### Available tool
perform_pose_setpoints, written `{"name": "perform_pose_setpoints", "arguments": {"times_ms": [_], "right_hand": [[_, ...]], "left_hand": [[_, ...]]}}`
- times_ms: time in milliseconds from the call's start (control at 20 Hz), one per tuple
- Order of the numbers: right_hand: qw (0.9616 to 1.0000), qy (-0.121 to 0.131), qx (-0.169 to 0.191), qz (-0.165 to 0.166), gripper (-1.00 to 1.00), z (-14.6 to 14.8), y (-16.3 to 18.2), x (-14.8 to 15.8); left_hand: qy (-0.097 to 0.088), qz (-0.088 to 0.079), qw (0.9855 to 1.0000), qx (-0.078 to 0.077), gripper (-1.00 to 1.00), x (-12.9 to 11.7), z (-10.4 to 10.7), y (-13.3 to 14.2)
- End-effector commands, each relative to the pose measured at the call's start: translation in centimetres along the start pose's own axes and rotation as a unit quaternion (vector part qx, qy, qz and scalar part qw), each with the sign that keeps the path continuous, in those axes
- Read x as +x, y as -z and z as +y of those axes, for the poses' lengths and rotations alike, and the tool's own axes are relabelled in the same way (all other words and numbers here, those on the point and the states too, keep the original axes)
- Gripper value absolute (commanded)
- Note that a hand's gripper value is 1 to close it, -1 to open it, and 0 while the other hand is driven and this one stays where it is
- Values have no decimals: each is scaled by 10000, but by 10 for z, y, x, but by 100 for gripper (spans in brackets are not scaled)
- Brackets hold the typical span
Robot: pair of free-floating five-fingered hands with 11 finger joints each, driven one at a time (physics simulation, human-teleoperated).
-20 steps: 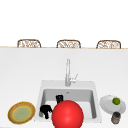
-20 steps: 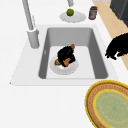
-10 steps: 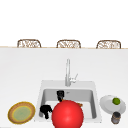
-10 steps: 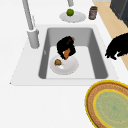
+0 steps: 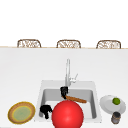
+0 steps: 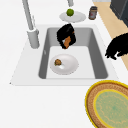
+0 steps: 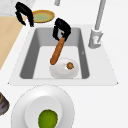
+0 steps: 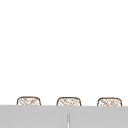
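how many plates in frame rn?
3. A white plate in the sink basin, a white plate with the lime right of the sink, and a yellow-rimmed plate left of it. Others may be hidden.

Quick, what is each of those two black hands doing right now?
Left hand: fingers curled, holding nothing, hanging by the sink's front left corner.
Right hand: closed round a long orange-brown stick above the white plate in the sink.

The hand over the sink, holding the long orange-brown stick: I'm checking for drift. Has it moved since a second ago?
Yes. In the left side view the right hand with the stick has risen away from the white plate toward the basin's far wall.
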Motion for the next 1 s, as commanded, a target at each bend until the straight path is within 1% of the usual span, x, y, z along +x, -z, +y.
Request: {"name": "perform_pose_setpoints", "arguments": {"times_ms": [0,200,950], "right_hand": [[9998,-100,145,0,100,-12,-13,-17],[9998,-105,193,1,100,-20,-23,-36],[9997,9,232,-70,100,-40,-57,-116]], "left_hand": [[0,0,10000,0,0,0,0,0],[0,0,10000,0,0,0,0,0],[0,0,10000,0,0,0,0,0]]}}
